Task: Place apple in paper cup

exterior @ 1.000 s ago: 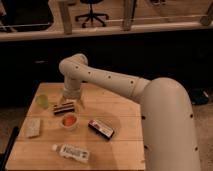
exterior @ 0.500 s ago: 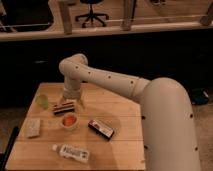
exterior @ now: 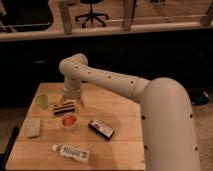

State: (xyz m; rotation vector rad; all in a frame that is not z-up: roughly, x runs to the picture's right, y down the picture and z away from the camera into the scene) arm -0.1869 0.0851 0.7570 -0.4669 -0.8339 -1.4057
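my gripper hangs low over the back left of the table, just above a dark bar; i cannot tell whether it is apart or together, or if it touches anything. a green thing sits at its 9 o'clock, near the left edge. the paper cup is at 6 o'clock. bare wood lies open at 3 o'clock. a white bottle lies by the front edge.
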